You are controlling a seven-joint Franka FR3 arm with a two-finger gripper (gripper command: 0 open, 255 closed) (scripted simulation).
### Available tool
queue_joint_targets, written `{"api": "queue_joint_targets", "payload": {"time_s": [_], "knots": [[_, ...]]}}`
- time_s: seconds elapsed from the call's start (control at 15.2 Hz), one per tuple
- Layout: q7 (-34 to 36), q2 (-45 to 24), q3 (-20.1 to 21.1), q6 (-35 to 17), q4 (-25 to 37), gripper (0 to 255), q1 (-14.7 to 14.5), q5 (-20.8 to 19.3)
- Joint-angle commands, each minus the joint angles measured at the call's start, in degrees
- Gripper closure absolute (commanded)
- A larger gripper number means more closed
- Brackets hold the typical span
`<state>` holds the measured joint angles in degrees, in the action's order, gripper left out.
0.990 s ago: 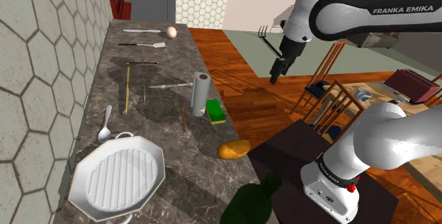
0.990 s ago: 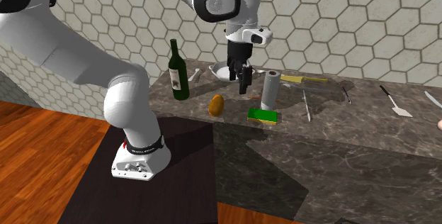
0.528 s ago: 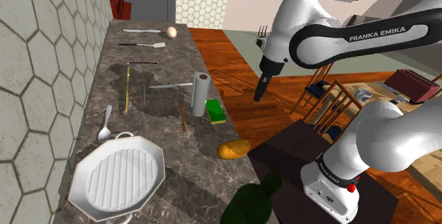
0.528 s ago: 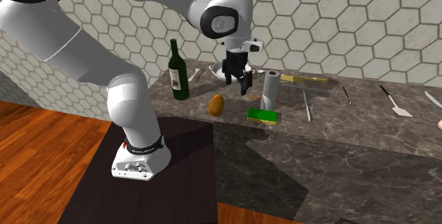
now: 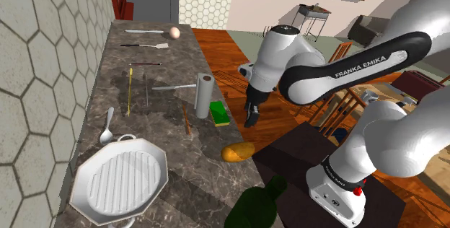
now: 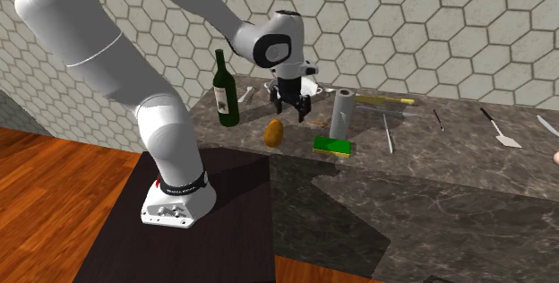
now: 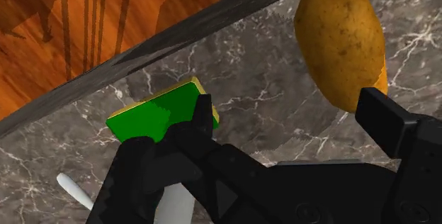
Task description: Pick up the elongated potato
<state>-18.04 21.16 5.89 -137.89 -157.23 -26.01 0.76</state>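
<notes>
The elongated potato [image 5: 237, 151] is tan-brown and lies near the front edge of the dark marble counter [image 5: 144, 82]. It lies between a green bottle and a green sponge in the second exterior view [image 6: 274, 132]. My black gripper [image 5: 252, 115] hangs open above the counter edge, a little higher than the potato and towards the sponge [image 6: 293, 113]. In the wrist view the fingers stand apart with nothing between them [image 7: 294, 120]. There the potato [image 7: 340, 42] lies ahead, past the finger nearest to it, untouched.
A green sponge [image 5: 219, 112] and an upright white paper roll [image 5: 204, 95] stand just beyond the gripper. A dark green bottle [image 6: 226, 93] and a white octagonal plate [image 5: 119, 180] sit on the potato's other side. Utensils and an egg [image 5: 174, 32] lie further along the counter.
The arm has swung down and in towards the counter, bringing the gripper from high over the floor to just above the potato and sponge. The fingers stayed open.
</notes>
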Motion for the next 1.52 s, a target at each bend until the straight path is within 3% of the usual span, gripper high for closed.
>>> {"api": "queue_joint_targets", "payload": {"time_s": [0.0, 0.46, 0.99, 1.12, 1.19, 1.45], "knots": [[-2.1, -2.6, 1.1, -3.6, -0.4, 0, -2.0, 0.2], [-7.8, -12.9, 5.4, -16.9, -2.1, 0, -7.9, -0.7], [-4.2, -21.1, 5.9, -25.1, -2.3, 0, -6.6, -5.9], [-4.2, -21.1, 5.8, -25.1, -2.3, 0, -6.7, -5.9], [-4.2, -21.1, 5.8, -25.1, -2.2, 255, -6.7, -5.9], [-4.2, -21.1, 5.8, -25.1, -2.3, 255, -6.7, -5.9]]}}
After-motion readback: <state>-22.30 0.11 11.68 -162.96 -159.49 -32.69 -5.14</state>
